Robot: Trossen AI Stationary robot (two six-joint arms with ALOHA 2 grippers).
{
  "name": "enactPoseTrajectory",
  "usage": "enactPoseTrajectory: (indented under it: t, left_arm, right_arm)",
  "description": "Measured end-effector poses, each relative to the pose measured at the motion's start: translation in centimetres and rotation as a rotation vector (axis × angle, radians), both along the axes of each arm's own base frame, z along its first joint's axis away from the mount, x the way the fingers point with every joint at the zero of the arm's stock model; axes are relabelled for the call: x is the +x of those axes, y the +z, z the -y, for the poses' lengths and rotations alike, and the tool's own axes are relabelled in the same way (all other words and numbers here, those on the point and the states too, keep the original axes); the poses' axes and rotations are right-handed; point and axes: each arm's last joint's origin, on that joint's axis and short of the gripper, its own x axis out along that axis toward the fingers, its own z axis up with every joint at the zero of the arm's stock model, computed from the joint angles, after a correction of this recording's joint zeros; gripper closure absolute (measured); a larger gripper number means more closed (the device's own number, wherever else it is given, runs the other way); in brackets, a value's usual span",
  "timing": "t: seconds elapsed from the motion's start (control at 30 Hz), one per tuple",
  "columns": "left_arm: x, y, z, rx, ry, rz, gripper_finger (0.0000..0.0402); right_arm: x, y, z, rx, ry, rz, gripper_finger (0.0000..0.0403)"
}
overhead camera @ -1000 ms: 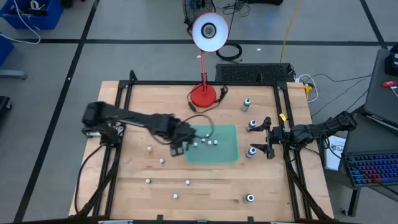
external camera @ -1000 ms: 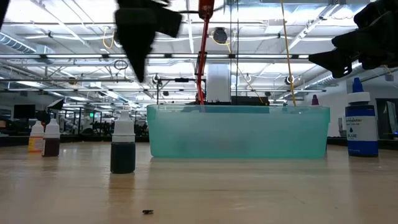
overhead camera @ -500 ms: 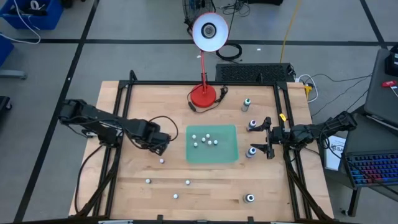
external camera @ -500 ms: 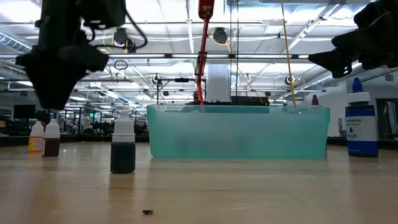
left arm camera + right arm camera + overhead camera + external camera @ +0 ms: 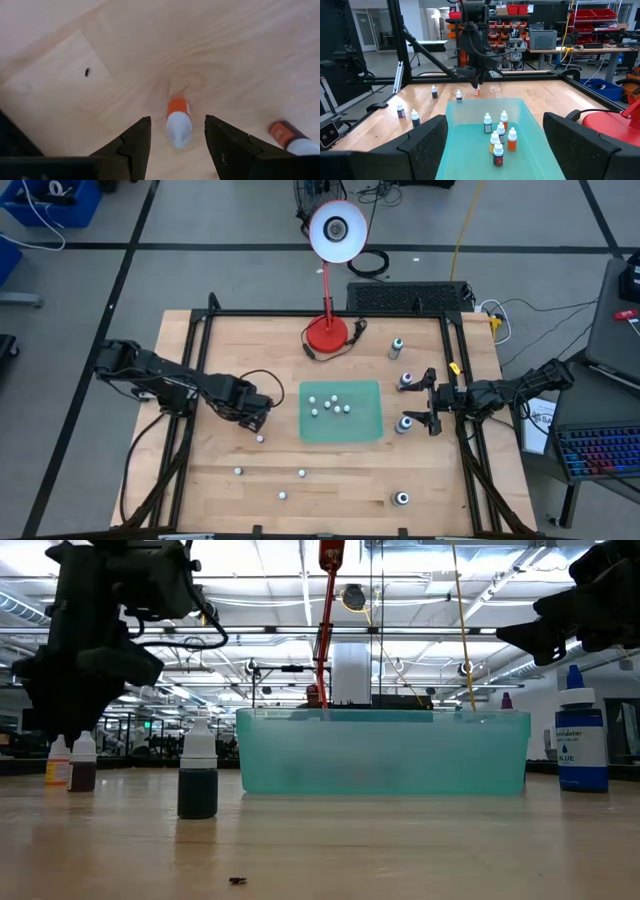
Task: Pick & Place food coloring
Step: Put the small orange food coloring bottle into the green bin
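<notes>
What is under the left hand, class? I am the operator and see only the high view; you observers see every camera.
Observer: The left wrist view shows a small bottle with an orange label and white cap. It sits between the open fingers of the left hand, with a gap on each side.
Operator: And the green rectangle, is it a flat mat?
Observer: No. The low view shows a tub with see-through teal walls.
Operator: How do the white dots in it stand?
Observer: The right wrist view shows they are small bottles, standing upright.
</notes>
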Motion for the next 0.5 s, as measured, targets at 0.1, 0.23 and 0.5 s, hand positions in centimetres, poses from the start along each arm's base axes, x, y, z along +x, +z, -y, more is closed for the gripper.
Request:
enactPoseTrajectory:
  t: [0.1,0.23,0.5]
  left_arm:
    - [-0.2,-0.7,0.1,-0.031,0.002,0.007,0.0215]
    - [-0.4,-1.3,0.1,-0.061,0.004,0.013,0.0215]
    - [-0.4,-1.4,0.1,-0.046,-0.022,0.017,0.0215]
  right_arm:
    - [0.0,0.0,0.0,0.000,0.000,0.000,0.0089]
    - [0.0,0.0,0.0,0.000,0.000,0.000,0.0090]
    - [0.0,0.0,0.0,0.000,0.001,0.000,0.0090]
